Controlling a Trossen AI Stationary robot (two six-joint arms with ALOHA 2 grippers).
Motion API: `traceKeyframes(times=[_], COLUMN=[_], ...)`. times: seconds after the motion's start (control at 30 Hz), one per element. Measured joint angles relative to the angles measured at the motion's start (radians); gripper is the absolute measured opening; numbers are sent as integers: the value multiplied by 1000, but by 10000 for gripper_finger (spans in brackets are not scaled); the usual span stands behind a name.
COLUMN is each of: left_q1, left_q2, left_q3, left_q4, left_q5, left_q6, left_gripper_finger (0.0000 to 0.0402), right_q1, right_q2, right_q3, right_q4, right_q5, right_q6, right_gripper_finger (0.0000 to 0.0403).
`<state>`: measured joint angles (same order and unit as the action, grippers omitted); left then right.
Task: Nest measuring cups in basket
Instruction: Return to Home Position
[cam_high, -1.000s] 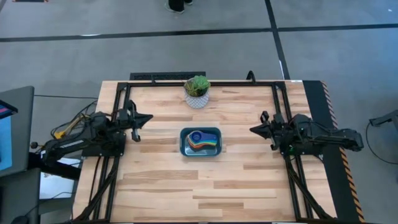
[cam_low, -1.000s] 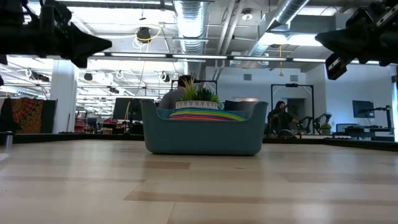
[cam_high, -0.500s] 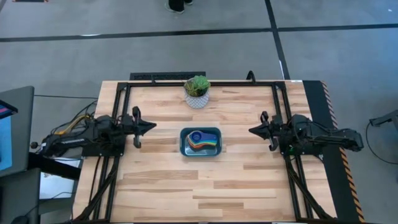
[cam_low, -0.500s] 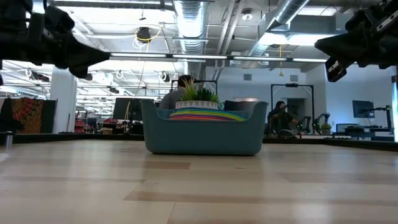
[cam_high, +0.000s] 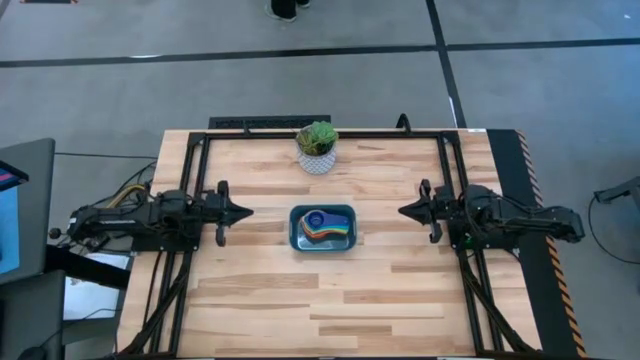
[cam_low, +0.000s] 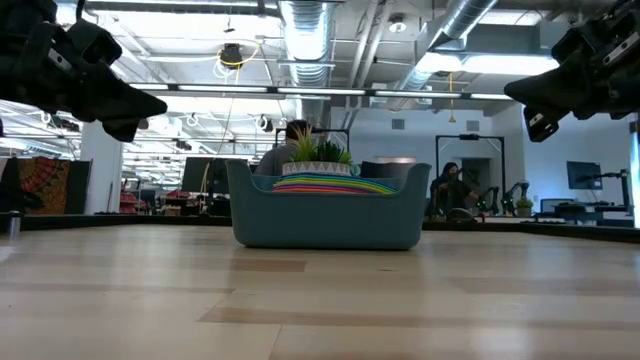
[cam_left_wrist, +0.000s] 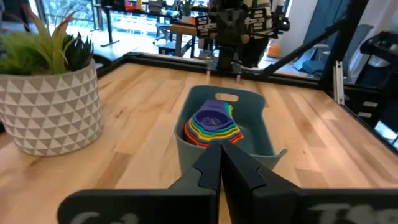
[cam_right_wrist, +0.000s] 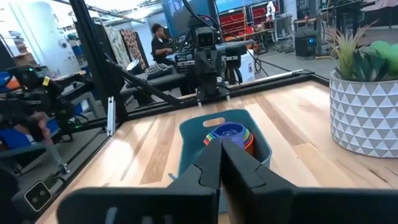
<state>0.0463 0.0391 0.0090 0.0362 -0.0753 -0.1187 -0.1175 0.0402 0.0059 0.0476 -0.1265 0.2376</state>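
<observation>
The dark teal basket (cam_high: 294, 229) stands at the table's middle, flat on its bottom. Inside it the measuring cups (cam_high: 322, 226) lie nested in one rainbow stack, also seen in the left wrist view (cam_left_wrist: 212, 125) and the right wrist view (cam_right_wrist: 231, 134). My left gripper (cam_high: 247, 211) hovers shut to the left of the basket, pointing level at it, above the table in the low view (cam_low: 152, 104). My right gripper (cam_high: 402, 211) hovers to the right, likewise level and pointing at the basket (cam_low: 514, 90), with its fingers together. Neither touches anything.
A white patterned pot with a green plant (cam_high: 317, 147) stands near the far edge, behind the basket. A black frame (cam_high: 320, 132) runs along the table's far and side edges. Bare wood lies between the basket and the near edge.
My left gripper has swung toward the table's near edge and sunk a little, and it now points straight at the basket. The basket and the cups have stayed where they were.
</observation>
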Motion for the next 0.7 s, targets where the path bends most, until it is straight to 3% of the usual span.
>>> traceKeyframes(times=[0.2, 0.7], left_q1=[0, 1], left_q2=[0, 0], left_q3=[-1, -2], left_q4=[-1, -1], left_q5=[15, 16], left_q6=[-66, -61], left_gripper_finger=[0, 0], right_q1=[-3, -3], right_q2=[0, 0], right_q3=[0, -1], right_q4=[-4, -10], right_q5=[0, -3], right_q6=[0, -1], right_gripper_finger=[37, 26])
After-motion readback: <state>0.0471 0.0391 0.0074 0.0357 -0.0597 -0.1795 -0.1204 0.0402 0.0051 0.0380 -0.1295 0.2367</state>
